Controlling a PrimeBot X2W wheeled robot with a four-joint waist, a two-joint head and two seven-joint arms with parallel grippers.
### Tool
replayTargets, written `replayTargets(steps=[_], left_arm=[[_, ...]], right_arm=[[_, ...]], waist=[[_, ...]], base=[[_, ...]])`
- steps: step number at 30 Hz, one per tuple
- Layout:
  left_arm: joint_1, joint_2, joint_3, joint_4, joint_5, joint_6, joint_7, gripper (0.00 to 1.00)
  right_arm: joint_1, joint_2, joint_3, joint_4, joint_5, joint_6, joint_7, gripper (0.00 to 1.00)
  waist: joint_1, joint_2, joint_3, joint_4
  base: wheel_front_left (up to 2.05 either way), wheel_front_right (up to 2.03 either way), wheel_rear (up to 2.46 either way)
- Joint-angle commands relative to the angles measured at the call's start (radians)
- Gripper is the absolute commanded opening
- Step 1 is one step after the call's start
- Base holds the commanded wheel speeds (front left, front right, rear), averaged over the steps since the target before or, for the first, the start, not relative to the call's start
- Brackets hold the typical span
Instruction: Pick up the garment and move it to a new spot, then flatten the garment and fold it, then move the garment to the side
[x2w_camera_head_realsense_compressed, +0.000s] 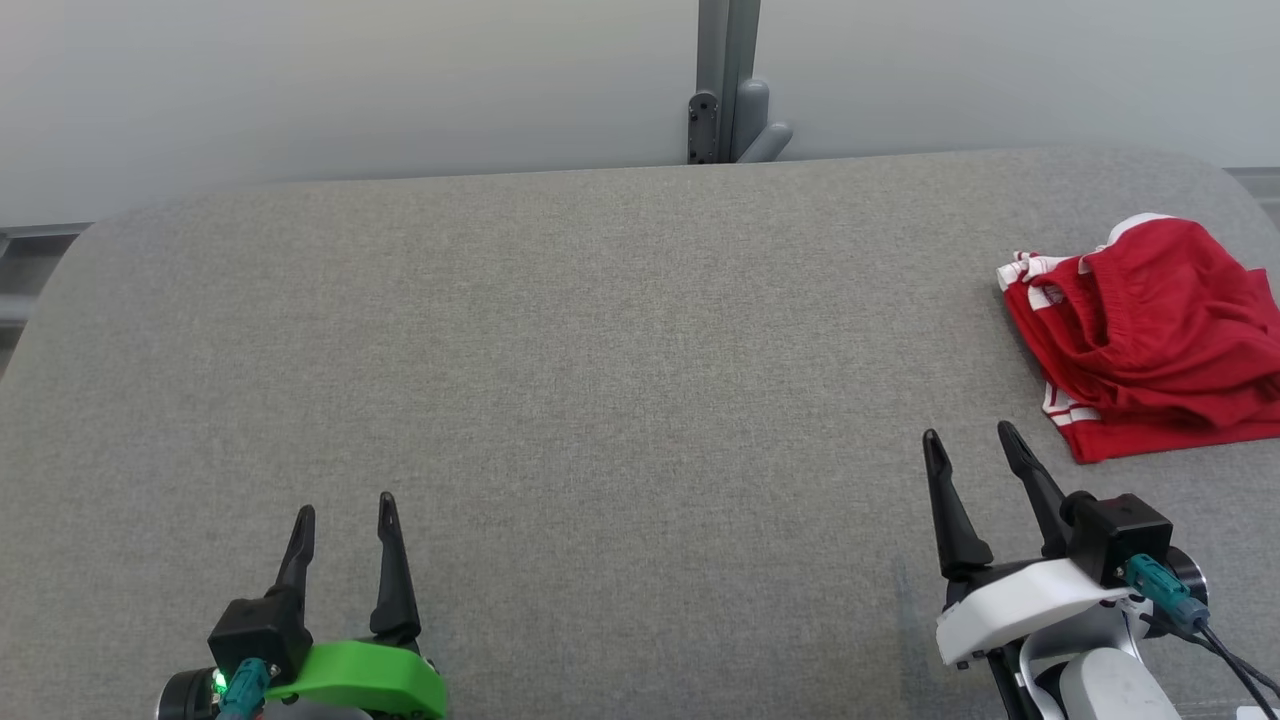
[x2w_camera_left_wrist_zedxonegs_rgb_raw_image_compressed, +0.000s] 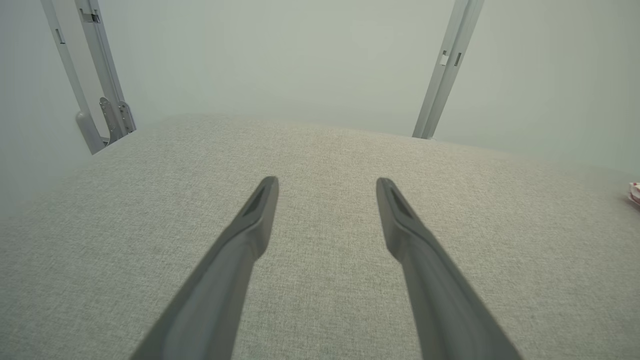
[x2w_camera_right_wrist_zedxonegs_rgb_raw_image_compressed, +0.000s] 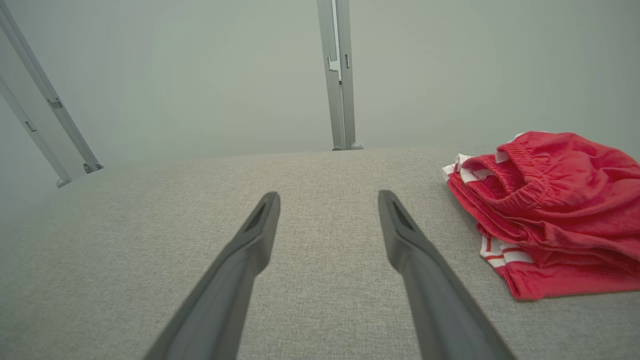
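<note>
Left hand (x2w_camera_head_realsense_compressed: 345, 504), at the lower left of the head view, is standing released, its fingers spread and grasping nothing. Right hand (x2w_camera_head_realsense_compressed: 968, 431), at the lower right, is likewise standing released and empty. Both are pointing up the frame over the grey tabletop (x2w_camera_head_realsense_compressed: 600, 380). The red, white-striped garment (x2w_camera_head_realsense_compressed: 1160, 330) is lying loosely folded at the right edge, near the right hand but apart from it.
</note>
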Motion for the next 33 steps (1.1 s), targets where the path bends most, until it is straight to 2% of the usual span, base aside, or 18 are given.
replayTargets(steps=[1,20,21,25,33], left_arm=[[0.008,0.001,0.0,0.003,-0.005,0.004,0.0,1.0],[0.011,0.003,0.002,0.008,-0.004,-0.012,0.0,1.0],[0.001,-0.001,0.0,0.008,0.0,-0.009,0.0,0.0],[0.004,-0.003,0.001,0.038,-0.015,-0.011,0.005,0.0],[-0.01,-0.003,0.019,0.036,-0.163,-0.032,0.04,0.0]], right_arm=[[0.016,-0.001,0.002,-0.008,0.004,-0.001,-0.007,1.0],[0.023,-0.001,-0.031,-0.046,0.008,-0.001,-0.017,1.0],[0.014,0.0,-0.03,-0.041,0.007,0.0,-0.01,0.0],[0.026,0.003,-0.029,-0.014,0.023,0.0,-0.005,0.0],[0.02,-0.005,-0.046,-0.007,0.189,0.0,0.032,0.0]], waist=[[0.0,0.0,-0.001,-0.002],[0.0,0.0,-0.007,-0.001],[0.0,0.0,-0.007,0.0],[0.0,0.0,-0.007,-0.001],[0.0,0.0,-0.008,-0.001]], base=[[0.0,0.0,0.0],[0.0,0.0,0.0],[0.0,0.0,0.0],[0.0,0.0,0.0],[0.0,0.0,0.0]])
